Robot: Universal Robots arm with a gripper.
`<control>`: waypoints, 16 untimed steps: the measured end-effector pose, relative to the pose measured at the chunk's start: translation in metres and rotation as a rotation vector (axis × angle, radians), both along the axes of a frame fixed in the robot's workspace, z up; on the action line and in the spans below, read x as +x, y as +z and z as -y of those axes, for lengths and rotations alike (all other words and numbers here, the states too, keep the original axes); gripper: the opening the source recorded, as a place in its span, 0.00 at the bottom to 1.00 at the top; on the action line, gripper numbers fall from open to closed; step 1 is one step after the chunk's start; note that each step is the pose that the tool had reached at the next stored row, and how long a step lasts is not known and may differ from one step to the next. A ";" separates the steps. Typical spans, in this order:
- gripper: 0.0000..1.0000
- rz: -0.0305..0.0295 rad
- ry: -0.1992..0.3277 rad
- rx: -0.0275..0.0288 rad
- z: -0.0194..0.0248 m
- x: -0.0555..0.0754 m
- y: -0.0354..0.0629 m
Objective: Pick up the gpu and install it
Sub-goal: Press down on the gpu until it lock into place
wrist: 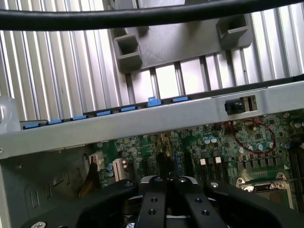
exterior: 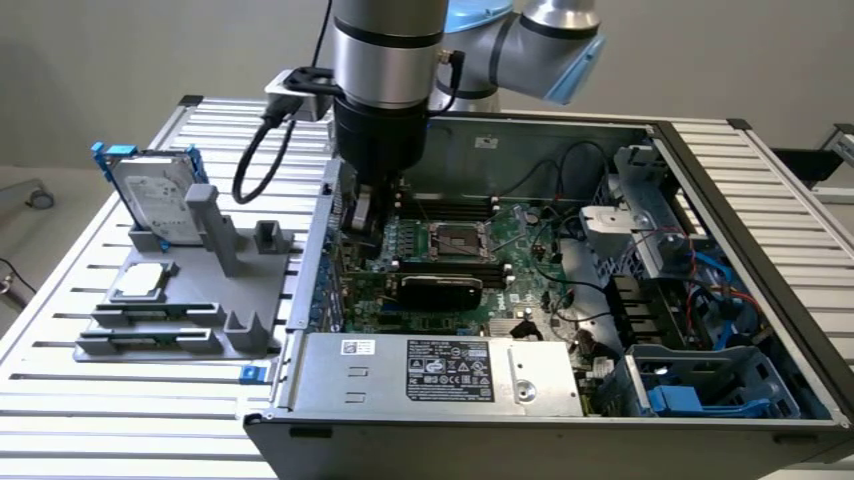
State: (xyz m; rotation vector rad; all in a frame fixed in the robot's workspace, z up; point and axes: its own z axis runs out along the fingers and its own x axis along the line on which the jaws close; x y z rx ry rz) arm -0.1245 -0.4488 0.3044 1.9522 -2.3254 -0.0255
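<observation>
Pressed-together fingers of the gripper (wrist: 166, 184) fill the foreground of the wrist view, their black links meeting with no gap and nothing pinched between them. Just beyond the fingertips lies the green motherboard (wrist: 209, 142), and past that runs the grey side wall of the computer case (wrist: 142, 121), with a grey parts fixture (wrist: 166, 42) on the slatted table farther out still.

From the exterior view, the gripper (exterior: 363, 215) hangs low inside the open case, close to the wall and just above the board. The gpu (exterior: 438, 290) is not in its grasp: its glossy black cover sits on the motherboard near the gripper, a little to one side of it and apart from the fingertips, beside the processor socket (exterior: 451, 238). It appears to rest level in a slot, though I cannot tell whether it is fully seated.

Judging by this, the pick-up and carry look done and the work stands in the install step, with the card placed and the empty, closed hand beside it. Any move from here calls for care: the fingers are hemmed between the case wall and the board's upright parts, so motion should be straight and slow, and any press on the card square to its edge.
</observation>
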 end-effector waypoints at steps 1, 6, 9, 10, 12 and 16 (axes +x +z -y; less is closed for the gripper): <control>0.11 0.0042 0.003 0.0020 0.0000 0.001 0.0000; 0.11 0.0126 0.012 0.0167 0.0001 0.008 0.0001; 0.11 0.0117 0.012 0.0179 0.0003 0.008 0.0000; 0.11 0.0116 0.012 0.0179 0.0003 0.008 0.0000; 0.11 0.0116 0.012 0.0178 0.0003 0.008 0.0000; 0.11 0.0116 0.012 0.0178 0.0003 0.008 0.0000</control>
